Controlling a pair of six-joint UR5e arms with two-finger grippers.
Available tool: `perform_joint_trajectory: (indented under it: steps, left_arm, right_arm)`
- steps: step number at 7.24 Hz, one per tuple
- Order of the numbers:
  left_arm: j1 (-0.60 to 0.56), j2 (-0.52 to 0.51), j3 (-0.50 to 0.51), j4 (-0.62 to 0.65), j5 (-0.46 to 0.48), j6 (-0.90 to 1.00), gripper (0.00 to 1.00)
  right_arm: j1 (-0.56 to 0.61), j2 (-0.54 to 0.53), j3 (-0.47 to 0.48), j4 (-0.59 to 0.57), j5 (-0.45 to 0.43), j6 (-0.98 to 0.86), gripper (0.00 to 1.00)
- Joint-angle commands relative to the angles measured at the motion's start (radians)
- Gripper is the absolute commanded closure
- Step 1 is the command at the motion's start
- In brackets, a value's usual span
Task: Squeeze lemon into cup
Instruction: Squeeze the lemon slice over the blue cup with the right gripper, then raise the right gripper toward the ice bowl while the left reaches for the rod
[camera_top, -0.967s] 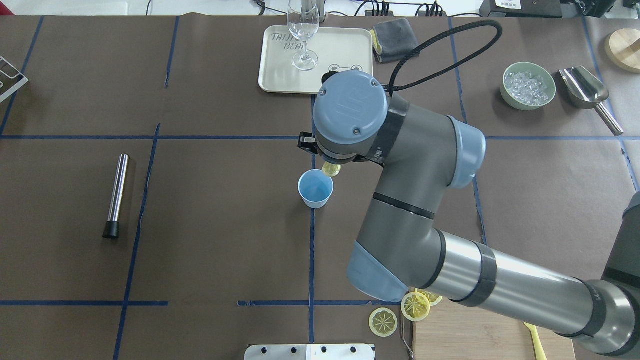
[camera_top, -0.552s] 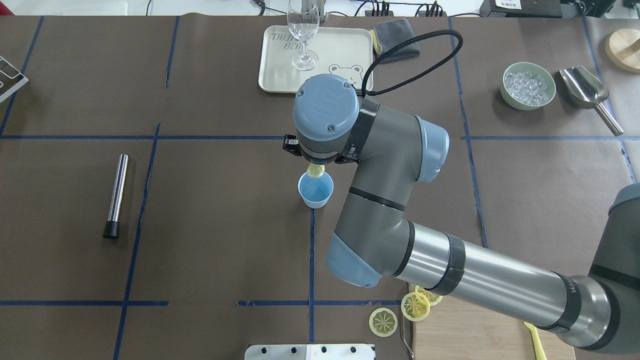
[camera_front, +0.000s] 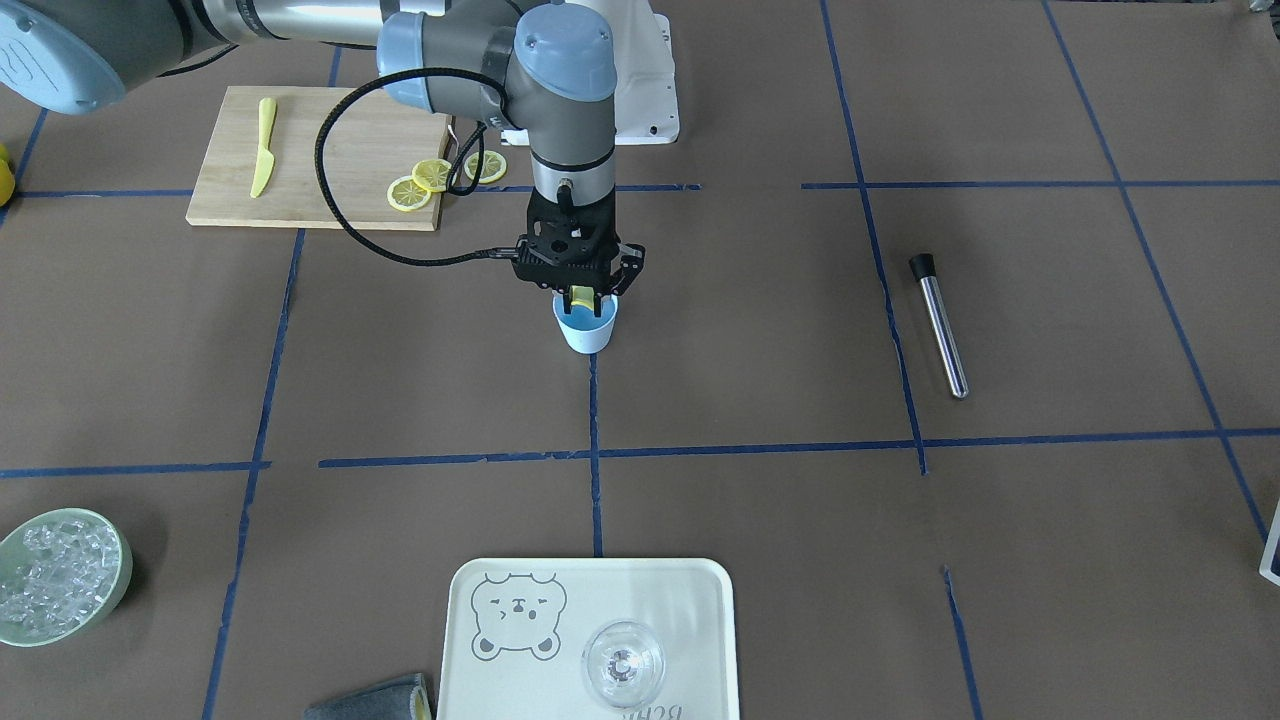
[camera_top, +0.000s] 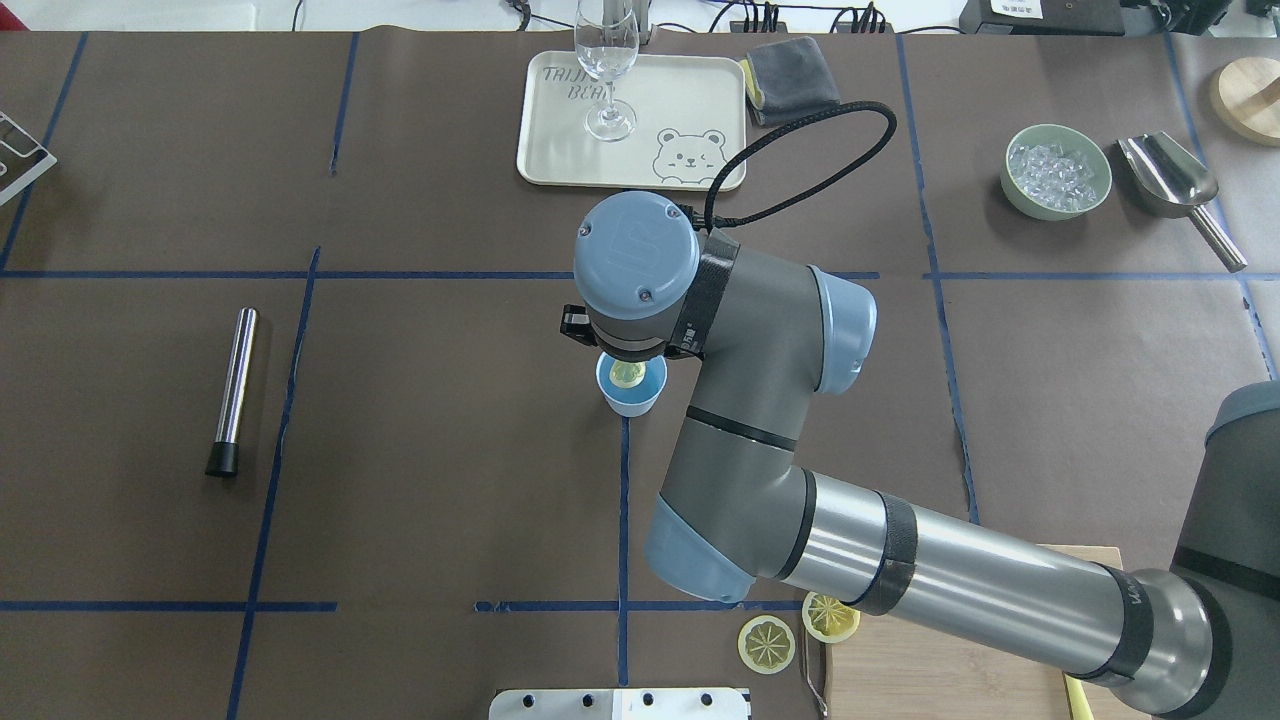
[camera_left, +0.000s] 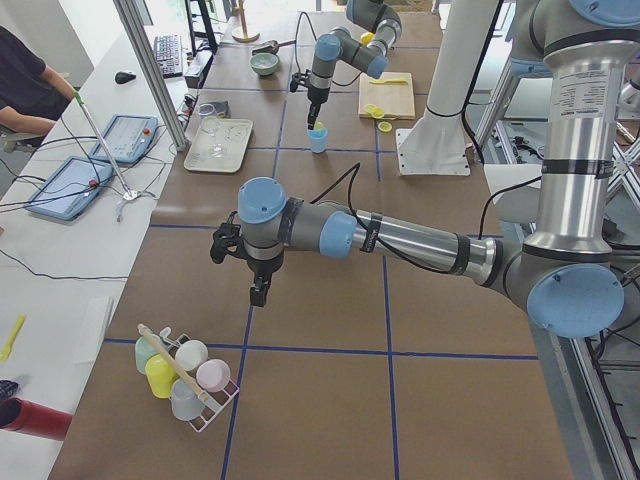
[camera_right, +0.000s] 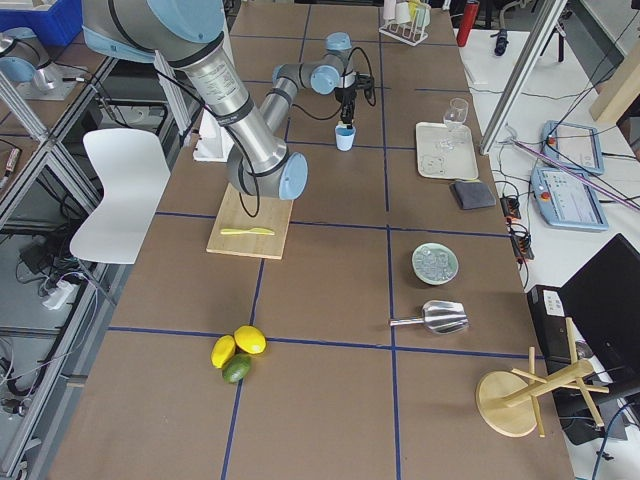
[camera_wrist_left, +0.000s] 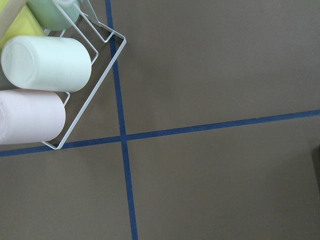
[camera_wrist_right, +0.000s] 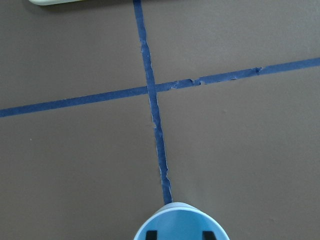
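Note:
The pale blue cup (camera_front: 588, 332) stands at the table's middle on a blue tape line. My right gripper (camera_front: 583, 291) points straight down over its mouth and is shut on a yellow lemon slice (camera_front: 580, 299), held edge-up just above the rim. In the overhead view the slice (camera_top: 628, 374) shows inside the outline of the cup's mouth (camera_top: 634, 399), and the wrist hides the fingers. The cup's rim (camera_wrist_right: 181, 223) fills the bottom of the right wrist view. My left gripper (camera_left: 258, 293) shows only in the exterior left view, over bare table; I cannot tell whether it is open.
Spare lemon slices (camera_front: 409, 193) and a yellow knife (camera_front: 262, 146) lie on a wooden board (camera_front: 310, 130). A clear glass (camera_top: 606, 70) stands on a tray (camera_top: 690, 100). An ice bowl (camera_top: 1056, 171), a metal scoop (camera_top: 1170, 180) and a metal tube (camera_top: 232, 390) sit farther out.
My right arm has swung left and toward the near side, carrying the lemon slice from beside the cup's far right rim to over its mouth. The cup has not moved.

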Motion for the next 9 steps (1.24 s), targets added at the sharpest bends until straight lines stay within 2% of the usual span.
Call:
perform_joint_trajectory:
  steps: [1,2,6,7,9]
  left_arm:
    - [0.000,0.000,0.000,0.000,0.000,0.000,0.00]
    - [0.001,0.000,-0.002,0.000,0.000,0.000,0.00]
    - [0.024,-0.030,-0.006,0.003,0.002,-0.053,0.00]
    - [0.076,-0.053,-0.012,0.005,0.009,-0.124,0.00]
    - [0.174,-0.104,-0.018,0.058,0.012,-0.175,0.00]
  right_arm:
    - [-0.001,-0.002,0.000,0.002,0.000,-0.001,0.07]
    - [-0.001,-0.003,0.000,0.004,0.000,-0.001,0.02]
    - [0.032,-0.015,0.010,0.002,0.012,-0.018,0.00]
    - [0.069,-0.061,0.064,0.002,0.034,-0.049,0.00]
    - [0.199,-0.199,0.176,0.004,0.135,-0.220,0.00]
